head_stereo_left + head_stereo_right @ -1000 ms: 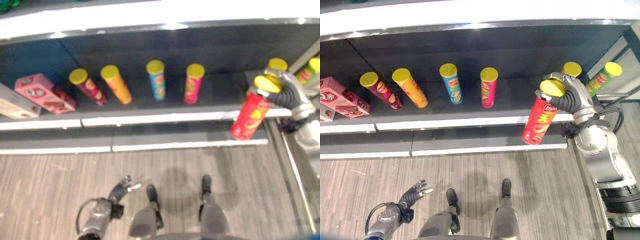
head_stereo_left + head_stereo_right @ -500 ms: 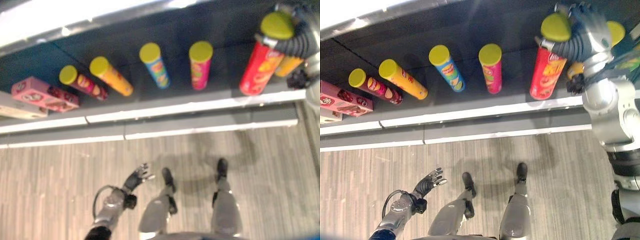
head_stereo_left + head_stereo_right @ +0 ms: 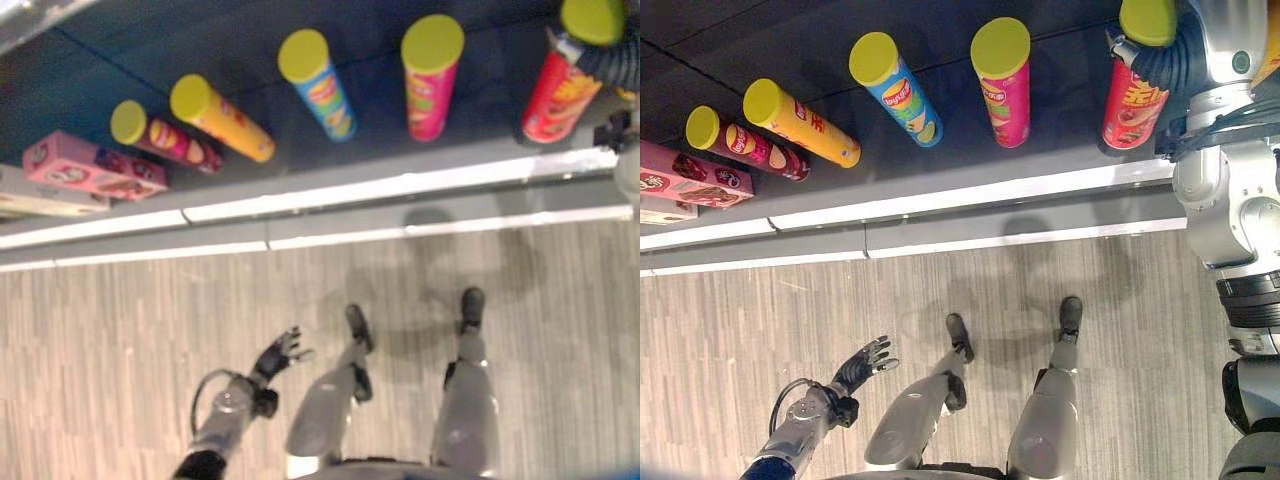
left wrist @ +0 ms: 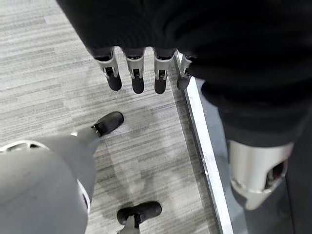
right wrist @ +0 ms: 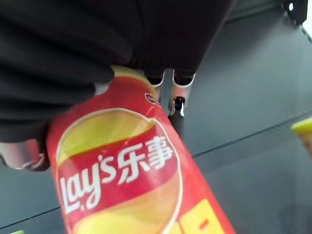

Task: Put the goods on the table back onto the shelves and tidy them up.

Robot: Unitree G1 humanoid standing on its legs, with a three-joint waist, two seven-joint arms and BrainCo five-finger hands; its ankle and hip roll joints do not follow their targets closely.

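My right hand (image 3: pixel 1165 55) grips a red chip can (image 3: pixel 1132 100) near its yellow lid, standing it on the dark shelf (image 3: pixel 970 165).

To finish well, I should seat the base flat, in line with the pink can (image 3: pixel 1005 85) to its left, before letting go — the tall, narrow tube could tip. It stands just left of an orange can, near the front edge. My left hand (image 3: pixel 862 362) hangs low over the floor, fingers relaxed.
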